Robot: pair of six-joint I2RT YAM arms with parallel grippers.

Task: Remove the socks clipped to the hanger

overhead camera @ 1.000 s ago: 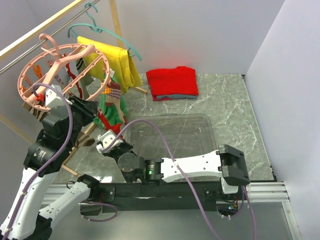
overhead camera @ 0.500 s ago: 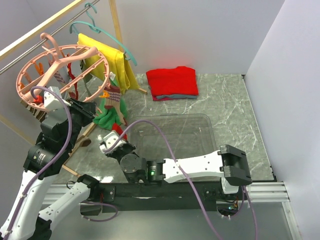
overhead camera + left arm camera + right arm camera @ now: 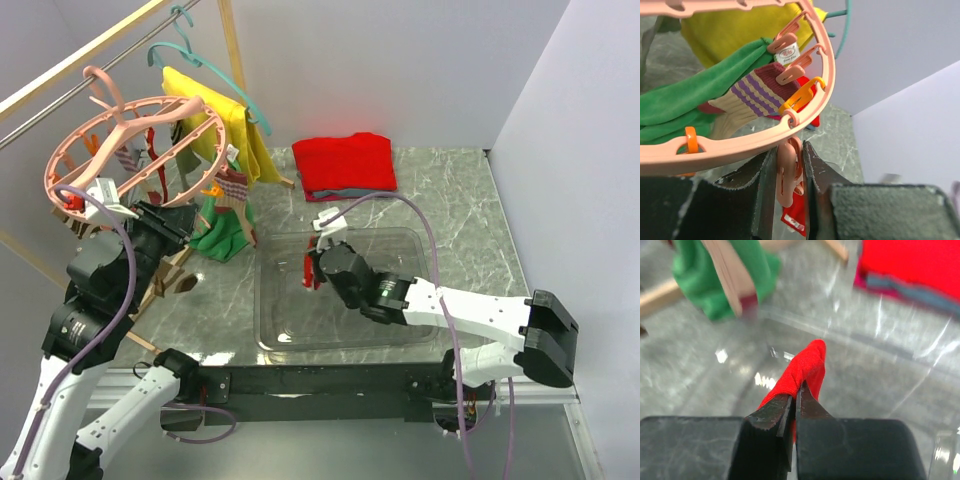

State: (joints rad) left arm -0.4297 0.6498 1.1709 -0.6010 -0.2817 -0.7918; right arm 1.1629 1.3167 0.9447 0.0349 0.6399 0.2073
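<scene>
Red sock (image 3: 805,367) between right jaws

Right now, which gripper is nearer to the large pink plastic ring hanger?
Left. The left gripper is clamped on a pink clip under the hanger; the right gripper holds a red sock over the clear plastic bin, well away.

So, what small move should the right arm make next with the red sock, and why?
Probably open the right gripper and let the red sock fall. Its jaws are shut on the sock, which hangs free of the hanger, above the floor of the clear bin. The left gripper pinches a pink clip, so it can wait.
</scene>
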